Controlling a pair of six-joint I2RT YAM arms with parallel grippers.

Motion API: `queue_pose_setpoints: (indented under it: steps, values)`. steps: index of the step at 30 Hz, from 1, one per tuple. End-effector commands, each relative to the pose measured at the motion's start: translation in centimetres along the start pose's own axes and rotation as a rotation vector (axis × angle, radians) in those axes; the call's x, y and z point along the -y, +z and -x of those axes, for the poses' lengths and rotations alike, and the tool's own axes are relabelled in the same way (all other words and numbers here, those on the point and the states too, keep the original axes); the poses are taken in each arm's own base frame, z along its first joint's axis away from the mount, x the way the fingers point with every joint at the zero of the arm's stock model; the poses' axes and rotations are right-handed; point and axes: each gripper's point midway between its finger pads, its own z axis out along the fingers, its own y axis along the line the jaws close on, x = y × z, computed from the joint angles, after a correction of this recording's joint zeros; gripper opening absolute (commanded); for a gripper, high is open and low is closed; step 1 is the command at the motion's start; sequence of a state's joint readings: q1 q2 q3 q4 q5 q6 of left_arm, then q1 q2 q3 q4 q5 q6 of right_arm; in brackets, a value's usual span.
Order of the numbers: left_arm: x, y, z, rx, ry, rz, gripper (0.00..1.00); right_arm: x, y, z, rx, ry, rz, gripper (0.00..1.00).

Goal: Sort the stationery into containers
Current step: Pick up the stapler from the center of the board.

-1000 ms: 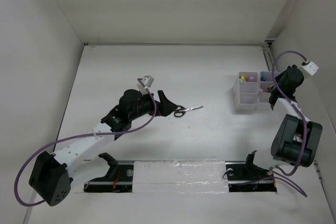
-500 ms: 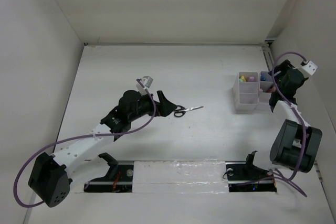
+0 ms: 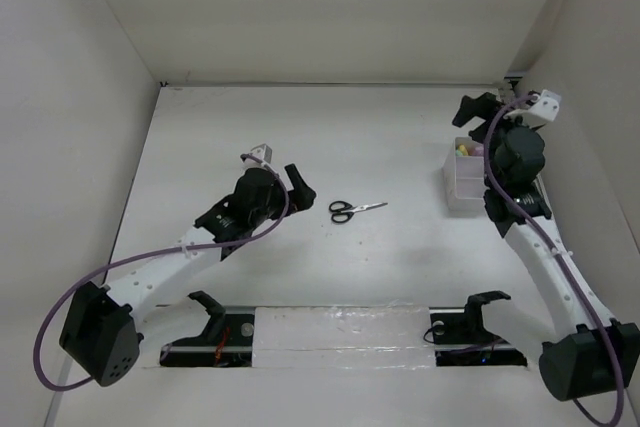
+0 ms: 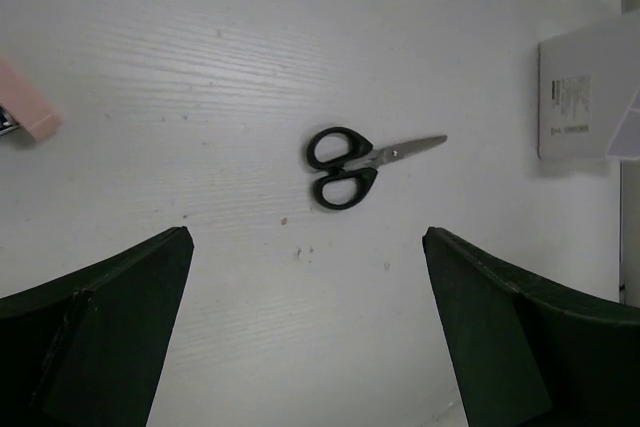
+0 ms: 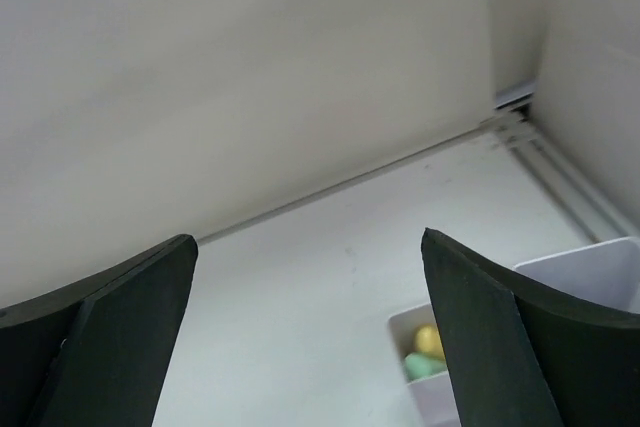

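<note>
At the left edge of the left wrist view, a small pink block [image 4: 28, 113] lies on the white tabletop [image 4: 200, 27]. The block is squared and matte, the frame edge cuts it off, and the tabletop shows a faint wood grain. It sits at 9 o'clock from the scissors [image 4: 352, 161].

The left jaws stand wide apart, and their two dark, wedge-shaped fingers [image 4: 100, 337] frame only bare tabletop. The scissors lie flat ahead of them at 12 o'clock, well apart from both fingers. They have glossy black loop handles and short steel blades, closed and pointing toward 3 o'clock. Nothing lies in the way between jaws and scissors.

In the top view the containers [image 3: 467, 192] sit at 2 o'clock from the scissors, near the right wall. They are white plastic, rectangular and open-topped. A rounded yellow marker top [image 5: 428, 339] and a pale green marker top [image 5: 424, 365] show in one of them.

The right arm [image 3: 520, 162] crosses over the containers' right side. The right jaws, likewise spread and empty, hover at 12 o'clock from the containers, facing the back wall [image 5: 250, 67].
</note>
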State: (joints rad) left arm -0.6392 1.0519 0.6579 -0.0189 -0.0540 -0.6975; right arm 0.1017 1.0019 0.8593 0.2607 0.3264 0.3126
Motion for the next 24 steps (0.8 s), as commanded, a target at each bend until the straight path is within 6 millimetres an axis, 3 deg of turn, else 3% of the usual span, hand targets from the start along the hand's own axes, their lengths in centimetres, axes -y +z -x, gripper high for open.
queue_pose_setpoints:
  steps: [1,5,6,8,13,15,16,19,24]
  values:
    - [-2.0,-1.3,3.6,0.146,-0.132,0.149,1.00,-2.2,-2.7,-3.2,-0.147,-0.085,0.009,1.00]
    - [-6.0,-2.3,5.2,0.267,-0.236,0.363,1.00,-4.4,-5.6,-6.1,-0.240,-0.105,0.082,1.00]
    - [-6.8,-2.7,5.3,0.272,-0.247,0.428,1.00,-6.0,-6.7,-7.1,-0.275,-0.098,0.152,1.00]
    - [-7.9,-2.8,6.1,0.318,-0.261,0.509,1.00,-7.2,-8.3,-7.8,-0.299,-0.060,0.212,1.00]
    - [-10.3,0.1,6.7,0.281,-0.291,0.646,1.00,-12.6,-13.0,-9.6,-0.385,0.025,0.465,1.00]
    - [-11.8,1.7,6.5,0.234,-0.279,0.682,1.00,-13.6,-14.5,-10.4,-0.412,0.039,0.519,1.00]
    - [-11.5,2.7,7.3,0.237,-0.272,0.659,1.00,-14.4,-15.4,-10.6,-0.426,0.039,0.555,1.00]
    - [-13.3,4.5,6.1,0.163,-0.255,0.727,1.00,-15.1,-16.6,-10.9,-0.439,0.047,0.582,1.00]
    - [-13.4,6.4,5.1,0.103,-0.244,0.729,1.00,-15.1,-17.5,-10.6,-0.437,0.045,0.586,1.00]
